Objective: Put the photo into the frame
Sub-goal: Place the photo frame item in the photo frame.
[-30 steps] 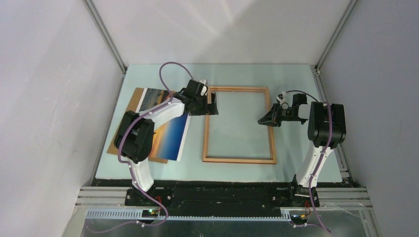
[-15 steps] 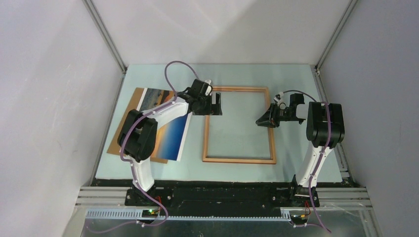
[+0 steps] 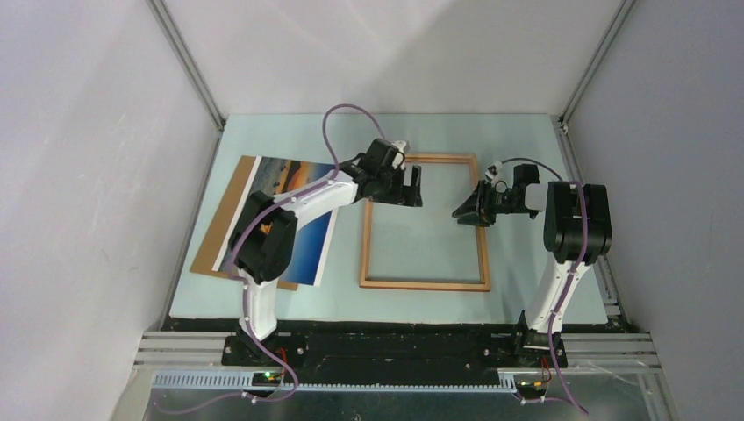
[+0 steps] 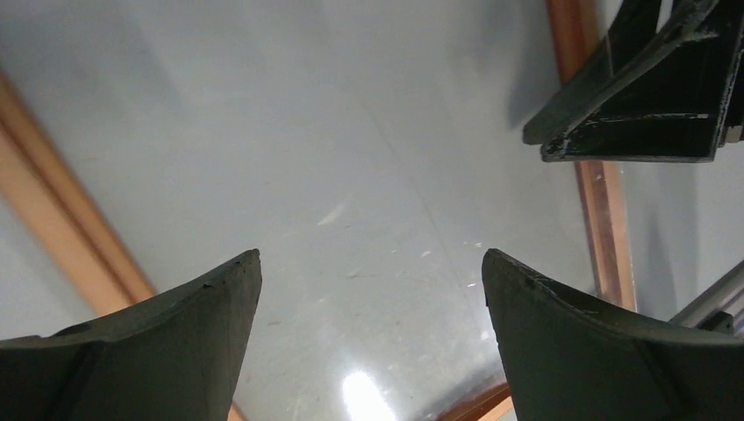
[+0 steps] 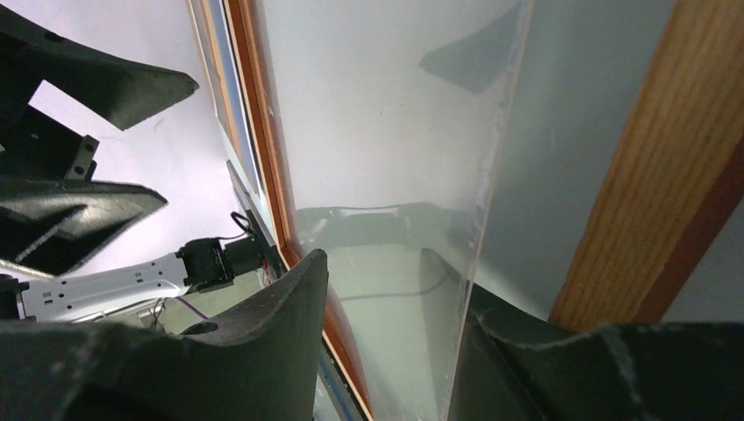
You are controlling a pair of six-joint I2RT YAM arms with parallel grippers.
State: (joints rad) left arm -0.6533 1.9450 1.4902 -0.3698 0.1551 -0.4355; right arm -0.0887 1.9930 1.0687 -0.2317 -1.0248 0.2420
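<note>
The orange-brown frame [image 3: 425, 285] lies flat at the table's middle. The sunset photo [image 3: 309, 246] lies face up to its left, on a brown backing board [image 3: 219, 230], partly hidden by my left arm. My left gripper [image 3: 414, 187] is open and empty above the frame's upper left inside, its jaws wide apart [image 4: 371, 254]. My right gripper [image 3: 458, 213] is at the frame's right rail [image 5: 676, 167]. Its jaws [image 5: 377, 263] stand a little apart, with the edge of a clear pane [image 5: 395, 132] between them. The pane's edge lies across the right finger.
Grey walls and metal posts enclose the pale green table [image 3: 526, 149] on three sides. In the left wrist view the right gripper [image 4: 649, 96] shows at the top right, over the frame's rail [image 4: 601, 219].
My left gripper has moved right, from the frame's left rail to above its inside, uncovering more of the photo. My right gripper has stayed in the same place.
</note>
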